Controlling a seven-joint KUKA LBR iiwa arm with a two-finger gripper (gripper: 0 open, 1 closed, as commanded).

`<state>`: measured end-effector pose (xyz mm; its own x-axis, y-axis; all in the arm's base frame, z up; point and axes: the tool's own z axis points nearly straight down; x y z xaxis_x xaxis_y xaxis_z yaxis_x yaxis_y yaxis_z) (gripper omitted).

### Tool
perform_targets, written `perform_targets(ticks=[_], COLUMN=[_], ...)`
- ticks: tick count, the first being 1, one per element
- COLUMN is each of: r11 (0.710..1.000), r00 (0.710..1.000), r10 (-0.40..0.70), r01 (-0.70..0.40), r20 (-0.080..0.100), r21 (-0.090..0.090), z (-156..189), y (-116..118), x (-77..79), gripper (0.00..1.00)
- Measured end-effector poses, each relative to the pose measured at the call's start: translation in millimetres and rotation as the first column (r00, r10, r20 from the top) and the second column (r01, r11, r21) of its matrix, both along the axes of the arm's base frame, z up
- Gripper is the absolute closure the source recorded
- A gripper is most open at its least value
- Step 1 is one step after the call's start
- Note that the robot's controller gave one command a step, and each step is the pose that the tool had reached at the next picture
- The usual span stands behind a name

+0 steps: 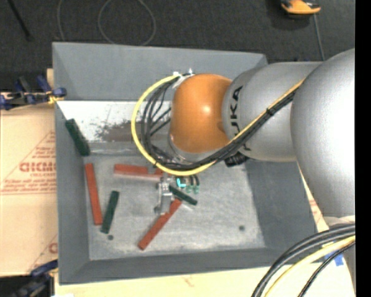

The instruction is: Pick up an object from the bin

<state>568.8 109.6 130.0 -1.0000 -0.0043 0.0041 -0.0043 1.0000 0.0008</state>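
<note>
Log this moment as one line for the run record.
pincer: over middle of bin | nearest: short green stick, slanted red stick

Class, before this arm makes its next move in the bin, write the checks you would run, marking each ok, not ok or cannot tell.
1. Hand down inside the grey bin, clear of its walls: ok.
2. Target near the hand: ok, a diagonal red stick and a short dark green stick lie right by it.
3. Anything gripped in the hand: cannot tell.
4. Other sticks out of the way: ok, the left red stick and the long green stick lie apart, leftward.
</note>
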Motion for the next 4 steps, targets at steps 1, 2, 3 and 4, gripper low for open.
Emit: perform_targets(ticks=[1, 2, 3, 4], r11=[1.0, 1.0, 1.0, 1.0], r00=[1.0, 1.0, 1.0, 1.0], r10=[0.014, 0.012, 0.011, 0.01], r01=[-0.014, -0.012, -0.011, -0.01], r20=[0.01, 0.01, 0.009, 0.011], r21=[0.0, 0.001, 0.002, 0.002], z=[-62.5, -58.6, -58.8, -58.3], y=[11.9, 11.9, 11.9, 11.8], x=[74.3, 73.6, 73.4, 73.8], gripper=[0.0, 1.0, 0.0, 1.0])
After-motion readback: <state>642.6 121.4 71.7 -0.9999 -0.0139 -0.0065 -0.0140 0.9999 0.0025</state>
